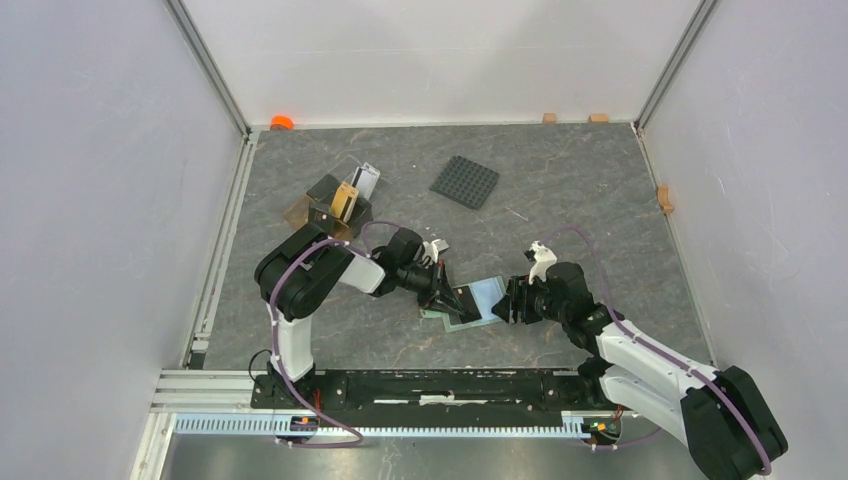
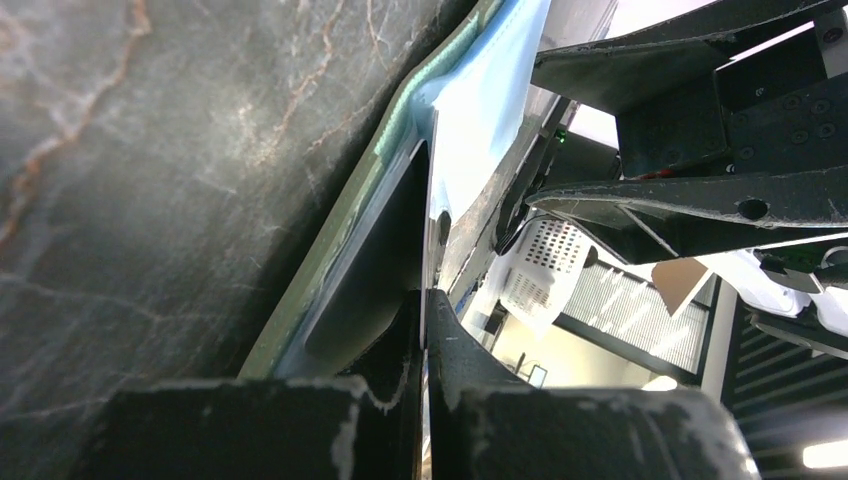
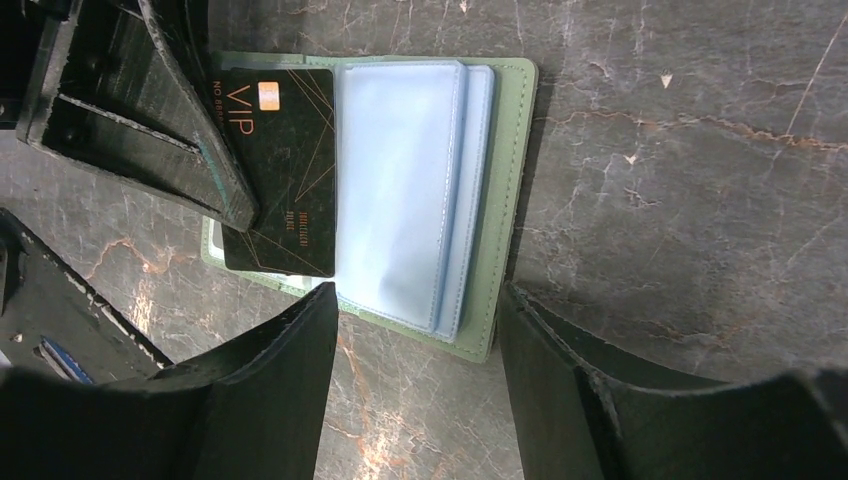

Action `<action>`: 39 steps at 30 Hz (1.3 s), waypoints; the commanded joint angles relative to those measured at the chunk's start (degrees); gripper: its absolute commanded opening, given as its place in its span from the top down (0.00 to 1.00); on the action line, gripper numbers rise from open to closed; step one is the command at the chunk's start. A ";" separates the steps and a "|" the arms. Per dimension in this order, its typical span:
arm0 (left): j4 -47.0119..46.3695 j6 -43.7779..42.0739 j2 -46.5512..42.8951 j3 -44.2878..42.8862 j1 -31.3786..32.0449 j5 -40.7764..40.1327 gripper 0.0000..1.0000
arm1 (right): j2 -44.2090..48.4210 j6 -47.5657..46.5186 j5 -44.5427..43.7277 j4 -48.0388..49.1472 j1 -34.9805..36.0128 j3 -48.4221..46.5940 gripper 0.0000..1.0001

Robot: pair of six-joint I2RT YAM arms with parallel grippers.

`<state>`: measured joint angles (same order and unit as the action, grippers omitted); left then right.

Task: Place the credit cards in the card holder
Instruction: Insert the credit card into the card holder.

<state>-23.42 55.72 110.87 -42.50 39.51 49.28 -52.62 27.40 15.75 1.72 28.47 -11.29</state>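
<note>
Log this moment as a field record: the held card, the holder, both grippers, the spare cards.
black card: lying on the open holder's page beside the blue sleeves, one corner pinched
card holder: spread open flat, blue inside up
left gripper: shut on the black card
right gripper: open, jaws astride one edge of the holder, not closed on it
other cards: standing in the brown tray
</note>
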 commanded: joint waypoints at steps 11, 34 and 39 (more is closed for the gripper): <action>-2.06 -0.70 4.98 -1.85 -0.46 2.03 0.98 | -1.38 1.36 1.61 -1.37 0.01 2.26 0.35; -6.58 4.12 7.78 -0.34 -0.32 3.11 0.98 | -1.43 1.78 1.65 -0.94 0.08 2.47 0.36; -7.66 5.18 8.03 0.97 -0.33 3.46 0.98 | -0.65 1.25 0.48 -1.58 0.10 1.86 0.36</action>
<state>-32.14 57.67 116.40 -43.40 38.72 54.54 -53.19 28.27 16.43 4.23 28.34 -10.50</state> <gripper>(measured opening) 0.036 0.643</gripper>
